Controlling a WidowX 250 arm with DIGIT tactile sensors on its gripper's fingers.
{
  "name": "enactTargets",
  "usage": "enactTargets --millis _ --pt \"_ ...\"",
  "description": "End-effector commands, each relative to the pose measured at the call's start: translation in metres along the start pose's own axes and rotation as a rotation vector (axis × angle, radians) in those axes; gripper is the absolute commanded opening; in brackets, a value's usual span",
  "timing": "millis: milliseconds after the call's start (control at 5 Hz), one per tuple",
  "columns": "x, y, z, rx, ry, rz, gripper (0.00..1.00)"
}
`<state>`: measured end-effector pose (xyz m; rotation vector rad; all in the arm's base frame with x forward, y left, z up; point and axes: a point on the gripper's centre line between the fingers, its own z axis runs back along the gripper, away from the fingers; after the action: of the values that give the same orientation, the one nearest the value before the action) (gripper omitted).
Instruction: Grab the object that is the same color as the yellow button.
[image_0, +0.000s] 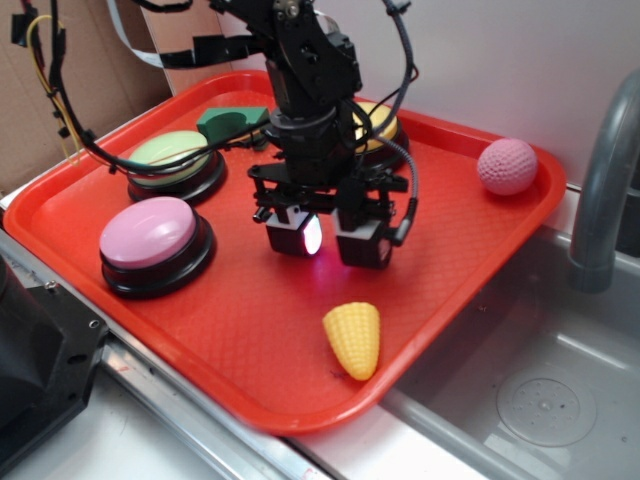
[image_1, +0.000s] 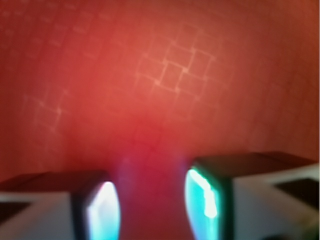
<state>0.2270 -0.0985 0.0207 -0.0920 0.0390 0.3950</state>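
- Small yellow corn piece (image_0: 353, 339): tapered, ribbed with kernels, lying on its side near the front edge of the red tray (image_0: 470, 250).
- Gripper (image_0: 328, 240) (image_1: 152, 205) hovering just behind it, fingers spread, holding nothing.
- Yellow button (image_0: 383, 122) behind the arm, mostly hidden.

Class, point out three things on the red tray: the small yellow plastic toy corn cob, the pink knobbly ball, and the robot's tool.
Small yellow plastic toy corn cob (image_0: 353, 338): exterior view, middle of its ribbed body.
Pink knobbly ball (image_0: 506, 166): exterior view, centre of its surface.
Tool (image_0: 328, 238): exterior view, midway between its two fingertips.
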Motion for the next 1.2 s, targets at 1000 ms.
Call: enactTargets --millis 1000 --pt "-0.079 -0.017 0.086 0.017 -0.143 -0.094 1.00"
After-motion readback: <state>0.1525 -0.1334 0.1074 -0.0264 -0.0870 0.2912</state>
